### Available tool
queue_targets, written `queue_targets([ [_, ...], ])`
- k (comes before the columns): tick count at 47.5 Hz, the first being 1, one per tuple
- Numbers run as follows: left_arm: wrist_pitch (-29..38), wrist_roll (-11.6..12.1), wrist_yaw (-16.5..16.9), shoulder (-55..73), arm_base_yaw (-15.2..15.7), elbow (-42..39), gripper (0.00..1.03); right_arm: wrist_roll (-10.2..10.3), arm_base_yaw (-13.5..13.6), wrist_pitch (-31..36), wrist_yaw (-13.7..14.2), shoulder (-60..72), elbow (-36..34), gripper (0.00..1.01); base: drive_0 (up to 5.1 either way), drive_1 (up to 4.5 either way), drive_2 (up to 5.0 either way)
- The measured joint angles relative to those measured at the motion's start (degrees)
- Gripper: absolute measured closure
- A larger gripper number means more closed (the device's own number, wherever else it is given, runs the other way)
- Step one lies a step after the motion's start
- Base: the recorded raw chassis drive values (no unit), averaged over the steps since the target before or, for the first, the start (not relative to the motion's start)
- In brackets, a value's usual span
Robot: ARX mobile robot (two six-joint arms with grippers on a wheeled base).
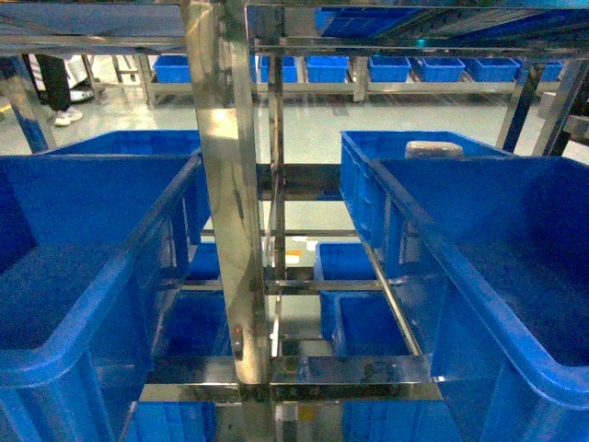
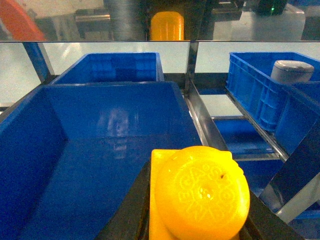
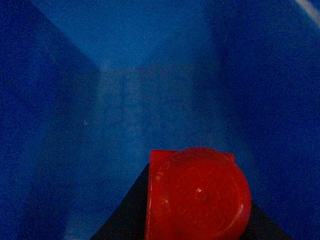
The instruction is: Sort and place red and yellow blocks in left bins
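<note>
Gripping the yellow brick [image 2: 200, 192], the left hand [image 2: 195, 220] shows only as dark fingers [image 2: 127, 210] on both sides of it at the bottom of its wrist view. Ahead of and below this hand opens a deep blue crate [image 2: 30, 125]; a second blue crate [image 2: 110, 67] stands beyond that one. Off to this hand's right, another crate [image 2: 250, 85] holds a pale grey object [image 2: 292, 71]. The right hand [image 3: 195, 220] clasps the red brick [image 3: 197, 195] the same way, with blue crate walls [image 3: 60, 100] close on every side ahead of it. Neither hand appears in the head view, where blue crates [image 1: 83, 341] sit in a steel rack [image 1: 230, 230].
</note>
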Motion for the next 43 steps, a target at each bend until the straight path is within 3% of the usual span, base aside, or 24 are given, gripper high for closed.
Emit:
queue_targets([
  [9, -0.02, 0.00, -0.02, 0.00, 0.00, 0.00, 0.76, -0.44, 0.13, -4.79, 1.62, 2.27, 8.09, 0.74, 0.0, 0.00, 0.0],
  [15, 0.00, 0.00, 0.00, 0.00, 0.00, 0.00, 0.76, -0.35, 0.98, -7.02, 2.69, 3.65, 9.84, 0.74, 0.0, 0.00, 0.0],
  [33, -0.02, -0.02, -0.02, 0.00, 0.00, 0.00, 0.77, 2.23, 4.28, -3.06, 3.87, 3.72, 4.50, 0.74, 0.0, 0.00, 0.0],
  [43, 0.00, 0.00, 0.00, 0.00, 0.00, 0.00, 0.77, 3.08, 4.66, -0.17, 4.59, 3.72, 1.42, 0.74, 0.0, 0.00, 0.0],
])
